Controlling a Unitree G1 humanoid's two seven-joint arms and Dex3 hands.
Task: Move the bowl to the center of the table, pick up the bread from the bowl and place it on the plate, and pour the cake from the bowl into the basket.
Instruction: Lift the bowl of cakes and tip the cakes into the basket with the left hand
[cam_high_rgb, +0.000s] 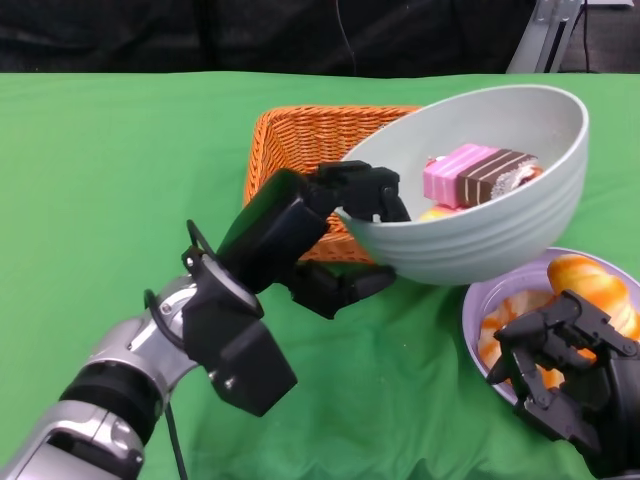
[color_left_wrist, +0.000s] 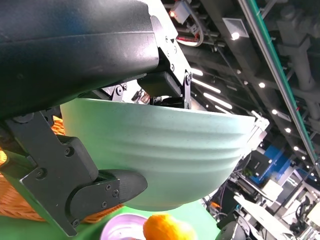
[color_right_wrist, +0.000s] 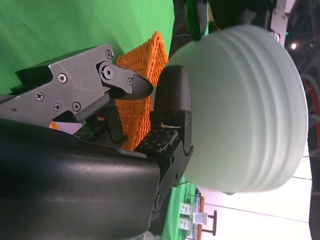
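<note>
My left hand (cam_high_rgb: 340, 235) grips the near rim of the pale green bowl (cam_high_rgb: 500, 215) and holds it lifted and tilted toward me, beside the orange wicker basket (cam_high_rgb: 300, 150). A pink and brown cake (cam_high_rgb: 478, 173) lies inside the bowl with something yellow under it. The bowl (color_left_wrist: 165, 155) fills the left wrist view, fingers (color_left_wrist: 162, 82) over its rim and a thumb below. The bread (cam_high_rgb: 592, 285) lies on the purple plate (cam_high_rgb: 478, 305) at the lower right. My right hand (cam_high_rgb: 565, 375) hovers over the plate's near side, fingers curled, holding nothing. The right wrist view shows the bowl's (color_right_wrist: 250, 110) outside and the basket (color_right_wrist: 137, 95).
Green cloth (cam_high_rgb: 120, 170) covers the table, with open room to the left and at the front middle. The table's far edge runs along the top of the head view, dark background behind it.
</note>
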